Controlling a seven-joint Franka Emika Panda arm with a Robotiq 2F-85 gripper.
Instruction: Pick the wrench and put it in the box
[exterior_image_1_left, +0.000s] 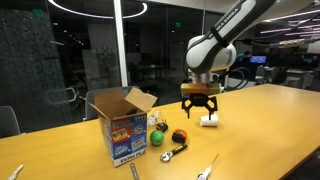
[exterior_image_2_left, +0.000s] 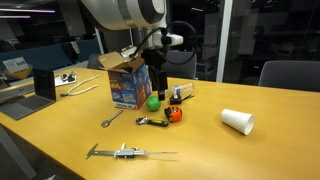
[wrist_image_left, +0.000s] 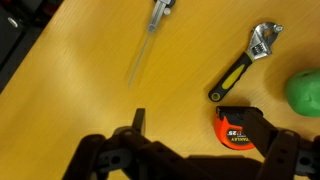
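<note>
The wrench (wrist_image_left: 245, 62) has a silver adjustable head and a black and yellow handle. It lies flat on the wooden table, also seen in both exterior views (exterior_image_1_left: 175, 152) (exterior_image_2_left: 152, 122). The box (exterior_image_1_left: 120, 125) is an open cardboard carton with a colourful front, standing upright next to the wrench (exterior_image_2_left: 128, 80). My gripper (exterior_image_1_left: 199, 100) hangs open and empty above the table, over the tools (exterior_image_2_left: 158, 80). In the wrist view its fingers (wrist_image_left: 200, 135) straddle an orange tape measure (wrist_image_left: 238, 128), and the wrench lies just beyond them.
A green ball (wrist_image_left: 305, 92) sits beside the tape measure, near the box (exterior_image_1_left: 157, 139). A silver measuring tool (wrist_image_left: 155, 20) lies farther out (exterior_image_2_left: 125, 152). A white cup (exterior_image_2_left: 238, 121) lies on its side. A laptop (exterior_image_2_left: 40, 85) stands at the table's edge.
</note>
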